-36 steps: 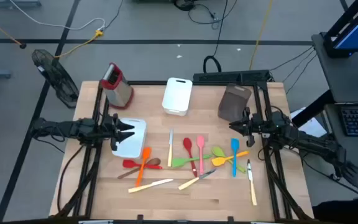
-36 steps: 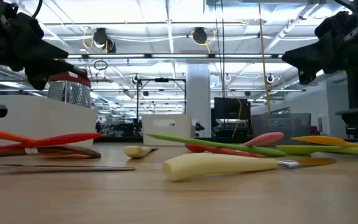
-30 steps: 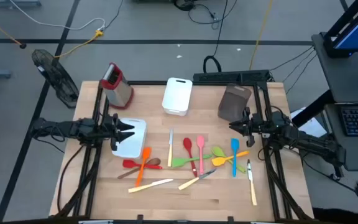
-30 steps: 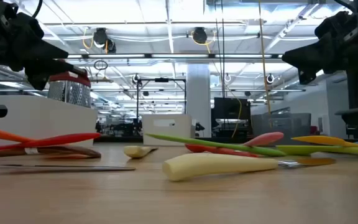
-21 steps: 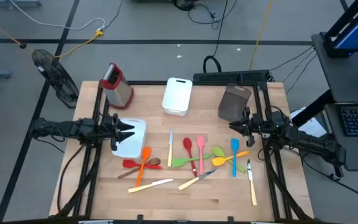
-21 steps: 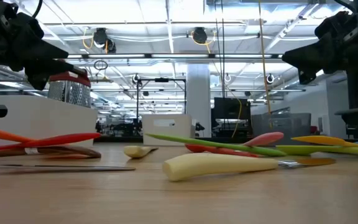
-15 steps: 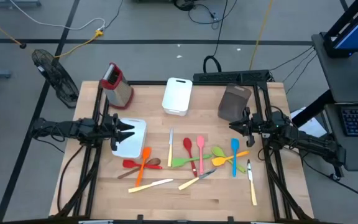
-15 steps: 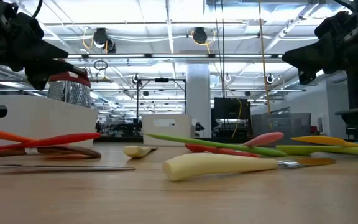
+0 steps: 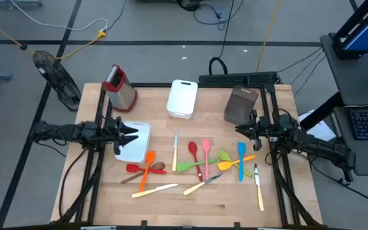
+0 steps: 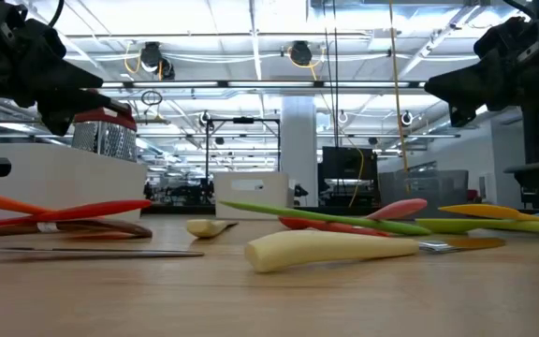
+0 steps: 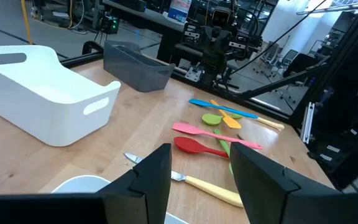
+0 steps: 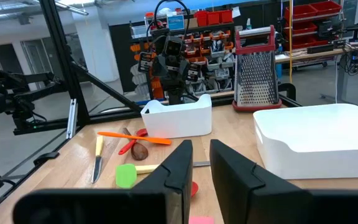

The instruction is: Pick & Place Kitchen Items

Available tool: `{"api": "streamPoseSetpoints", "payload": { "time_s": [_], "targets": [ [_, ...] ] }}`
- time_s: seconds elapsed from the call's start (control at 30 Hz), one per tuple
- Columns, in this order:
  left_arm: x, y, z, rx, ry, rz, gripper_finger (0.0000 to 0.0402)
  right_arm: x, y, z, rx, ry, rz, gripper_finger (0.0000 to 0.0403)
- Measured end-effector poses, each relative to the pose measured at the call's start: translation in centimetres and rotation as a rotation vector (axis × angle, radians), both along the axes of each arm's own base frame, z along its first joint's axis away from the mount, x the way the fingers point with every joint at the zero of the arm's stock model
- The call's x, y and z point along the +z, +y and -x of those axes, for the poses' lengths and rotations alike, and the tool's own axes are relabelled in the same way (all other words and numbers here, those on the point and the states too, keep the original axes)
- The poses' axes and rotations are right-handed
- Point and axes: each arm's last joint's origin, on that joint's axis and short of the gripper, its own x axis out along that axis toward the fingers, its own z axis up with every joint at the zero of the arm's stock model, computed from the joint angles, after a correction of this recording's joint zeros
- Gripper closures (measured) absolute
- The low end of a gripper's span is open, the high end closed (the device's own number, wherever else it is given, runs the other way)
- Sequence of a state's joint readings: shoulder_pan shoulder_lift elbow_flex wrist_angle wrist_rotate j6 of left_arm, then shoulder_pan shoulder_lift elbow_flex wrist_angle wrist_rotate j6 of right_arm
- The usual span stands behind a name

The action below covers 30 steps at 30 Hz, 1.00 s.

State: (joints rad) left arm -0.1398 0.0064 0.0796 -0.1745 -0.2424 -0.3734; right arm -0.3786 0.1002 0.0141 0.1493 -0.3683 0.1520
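A: The fingers of the left gripper [image 11: 194, 177] stand apart with bare space between them, holding nothing; it hangs above the white tub [image 9: 135, 142] at the table's left side.

B: And the right gripper [image 12: 196, 167]?

A: Its fingers show only a narrow gap and hold nothing either. It hovers at the right side of the table [image 9: 190, 204], just in front of the brown holder [image 9: 241, 105].

B: Where are the kitchen items?

A: Spread on the table between the two arms. Near the left tub, an orange spatula [image 9: 147, 170] crosses a red spoon [image 9: 135, 168] and a wooden spoon [image 9: 154, 168]. A cream-handled knife [image 9: 156, 189] lies nearer the front edge, and another [image 9: 174, 153] points toward the back. In the middle, a red spoon [image 9: 193, 150] and a pink spoon [image 9: 206, 151] lie side by side, with a green spatula [image 9: 190, 165] across them.

B: And on the right?

A: A blue spatula [image 9: 241, 155] crosses a yellow spatula [image 9: 230, 163], close to a green spoon [image 9: 223, 155]. Another cream-handled knife [image 9: 259, 188] lies just beside the right arm.

B: Anything behind?

A: A second white tub [image 9: 183, 98] at the back centre and a red-topped grater [image 9: 119, 87] at the back left.
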Motion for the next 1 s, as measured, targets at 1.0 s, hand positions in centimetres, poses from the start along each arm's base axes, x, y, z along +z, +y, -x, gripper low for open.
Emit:
{"api": "streamPoseSetpoints", "payload": {
  "time_s": [1.0],
  "targets": [
    [-0.01, 0.00, 0.00, -0.001, 0.001, 0.000, 0.0231, 0.03, -0.01, 0.00, -0.003, -0.003, 0.026, 0.0353]
  ]
}}
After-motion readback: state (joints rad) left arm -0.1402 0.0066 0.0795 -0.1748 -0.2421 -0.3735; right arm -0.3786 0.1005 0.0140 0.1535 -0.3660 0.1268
